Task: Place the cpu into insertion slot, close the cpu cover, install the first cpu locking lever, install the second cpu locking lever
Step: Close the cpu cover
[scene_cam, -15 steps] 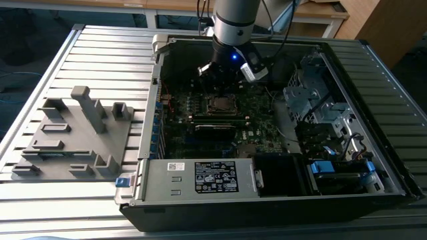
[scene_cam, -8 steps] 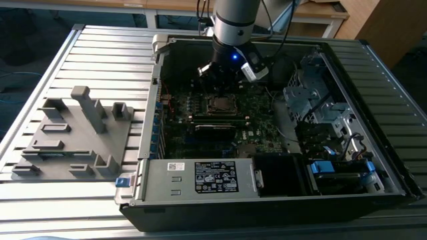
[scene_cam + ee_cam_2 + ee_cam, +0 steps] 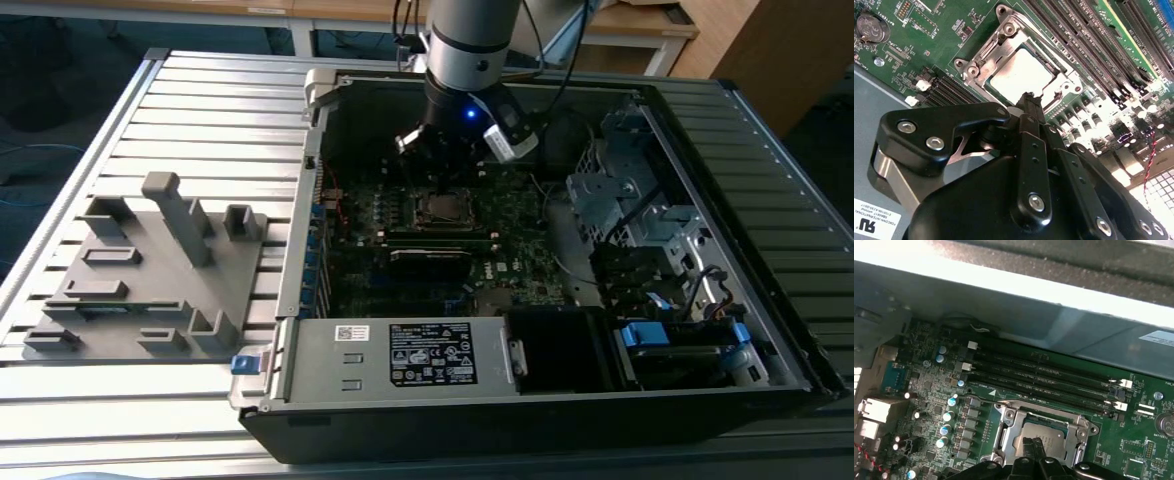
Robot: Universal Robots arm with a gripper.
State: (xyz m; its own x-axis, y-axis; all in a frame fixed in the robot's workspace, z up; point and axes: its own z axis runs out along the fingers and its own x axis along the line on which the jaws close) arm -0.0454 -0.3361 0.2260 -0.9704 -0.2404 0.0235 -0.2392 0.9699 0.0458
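Note:
The cpu [image 3: 1021, 75] lies flat in its socket on the green motherboard, its dull silver top showing through the window of the cpu cover [image 3: 1004, 37]. The cover's shiny frame lies down around the chip in both wrist views: cpu [image 3: 1050, 436], cpu cover [image 3: 1008, 426]. My gripper [image 3: 1029, 99] is shut with nothing between its black fingertips [image 3: 1027, 446], which hang right at one edge of the chip. In the exterior view the gripper [image 3: 446, 178] stands just above the socket [image 3: 445, 208]. A thin wire lever [image 3: 985, 399] runs along one side of the socket; whether it is latched I cannot tell.
Long black memory slots [image 3: 1054, 380] run beside the socket, with capacitors [image 3: 949, 415] on another side. The open computer case [image 3: 310, 200] walls in the board, with a power supply [image 3: 400, 355] and a drive cage [image 3: 627, 190]. A grey fixture plate [image 3: 147, 270] lies at the exterior view's left.

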